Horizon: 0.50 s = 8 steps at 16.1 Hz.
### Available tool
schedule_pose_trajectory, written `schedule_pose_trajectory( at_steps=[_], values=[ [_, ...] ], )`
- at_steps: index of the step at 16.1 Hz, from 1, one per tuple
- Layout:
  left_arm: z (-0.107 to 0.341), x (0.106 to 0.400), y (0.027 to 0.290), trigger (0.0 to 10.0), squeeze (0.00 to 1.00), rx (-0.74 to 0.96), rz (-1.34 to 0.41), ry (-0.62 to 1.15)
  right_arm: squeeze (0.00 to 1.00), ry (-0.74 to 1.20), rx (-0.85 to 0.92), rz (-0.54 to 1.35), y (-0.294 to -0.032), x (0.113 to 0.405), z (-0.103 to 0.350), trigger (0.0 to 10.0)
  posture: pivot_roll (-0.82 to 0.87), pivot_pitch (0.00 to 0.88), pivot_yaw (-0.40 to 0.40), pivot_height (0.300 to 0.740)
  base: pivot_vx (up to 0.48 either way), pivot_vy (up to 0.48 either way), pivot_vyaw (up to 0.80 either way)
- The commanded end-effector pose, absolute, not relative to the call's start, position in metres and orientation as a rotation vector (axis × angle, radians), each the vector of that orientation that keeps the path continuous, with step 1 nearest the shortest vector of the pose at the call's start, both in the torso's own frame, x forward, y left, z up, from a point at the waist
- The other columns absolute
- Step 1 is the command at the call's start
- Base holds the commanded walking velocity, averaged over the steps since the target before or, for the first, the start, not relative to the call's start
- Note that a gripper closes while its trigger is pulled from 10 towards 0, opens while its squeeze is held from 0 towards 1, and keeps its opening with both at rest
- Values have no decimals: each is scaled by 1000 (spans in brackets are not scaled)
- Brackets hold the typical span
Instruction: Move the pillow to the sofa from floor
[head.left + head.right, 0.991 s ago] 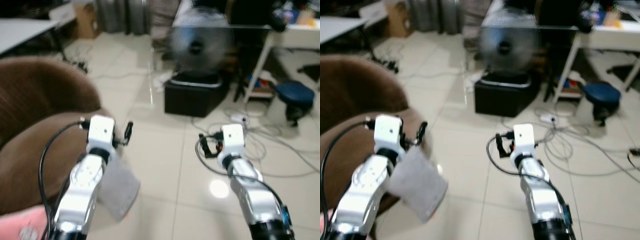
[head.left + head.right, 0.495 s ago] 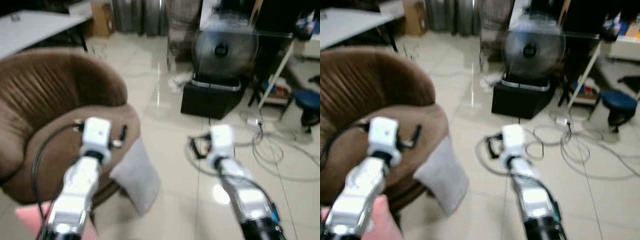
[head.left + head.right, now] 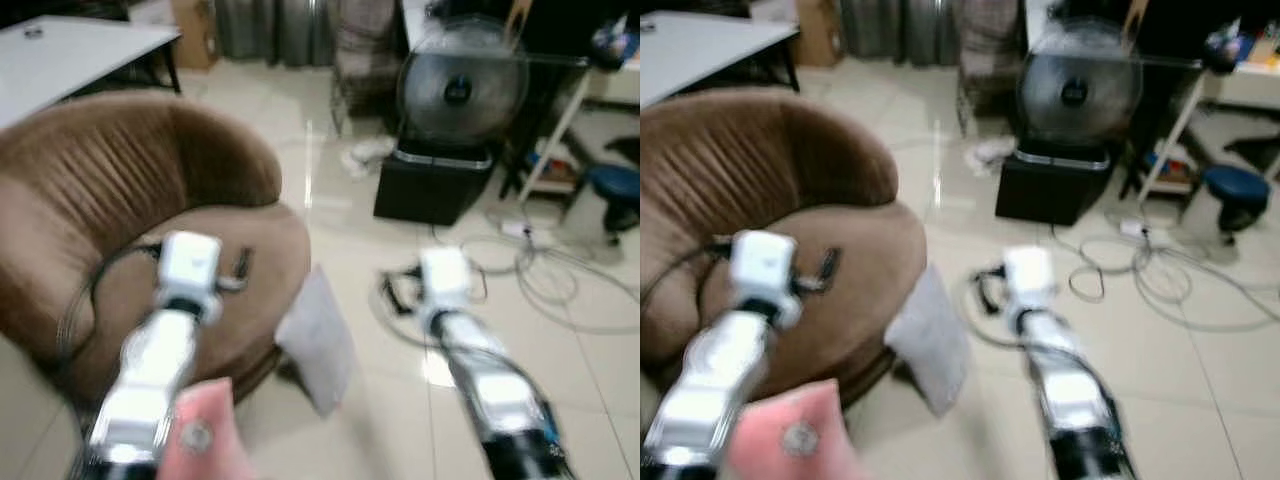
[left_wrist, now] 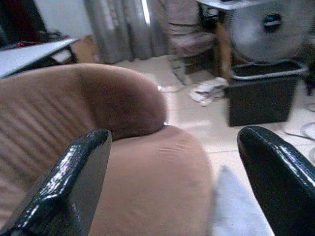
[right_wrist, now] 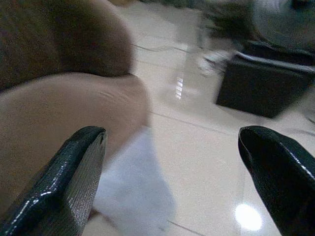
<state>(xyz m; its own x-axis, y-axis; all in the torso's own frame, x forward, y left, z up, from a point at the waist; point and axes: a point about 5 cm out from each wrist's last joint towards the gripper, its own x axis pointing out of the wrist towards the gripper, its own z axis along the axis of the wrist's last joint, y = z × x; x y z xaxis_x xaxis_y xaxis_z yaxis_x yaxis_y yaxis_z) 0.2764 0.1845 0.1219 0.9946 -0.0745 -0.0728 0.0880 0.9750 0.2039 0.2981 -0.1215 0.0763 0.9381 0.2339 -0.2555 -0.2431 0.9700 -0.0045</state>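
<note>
Pillow (image 3: pixel 318 338): being leaned on the tiled floor (image 3: pixel 350 250) against the brown sofa (image 3: pixel 120 200).
Left gripper (image 4: pixel 172 187): being held spread wide, empty, over the seat.
Right gripper (image 5: pixel 172 182): being held spread wide, empty.

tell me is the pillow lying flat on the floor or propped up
Propped up: the grey pillow stands tilted on its lower edge on the floor, leaning against the front of the brown sofa.

Soft indoor light, motion blur throughout (floor (image 3: pixel 437 368) glare).
</note>
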Motion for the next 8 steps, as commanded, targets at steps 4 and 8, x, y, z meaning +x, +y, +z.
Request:
schedule_pose_trajectory(
  at_steps=[4,8],
  values=[
    [124,278,178,10000,0,210,-104,53,0,244,-61,221,-129,300,78,10000,148,0,27,740,0,480,0],
    [124,279,179,10000,0,210,-104,53,0,245,-67,224,-129,300,77,10000,145,0,27,740,0,480,0]
  ],
)
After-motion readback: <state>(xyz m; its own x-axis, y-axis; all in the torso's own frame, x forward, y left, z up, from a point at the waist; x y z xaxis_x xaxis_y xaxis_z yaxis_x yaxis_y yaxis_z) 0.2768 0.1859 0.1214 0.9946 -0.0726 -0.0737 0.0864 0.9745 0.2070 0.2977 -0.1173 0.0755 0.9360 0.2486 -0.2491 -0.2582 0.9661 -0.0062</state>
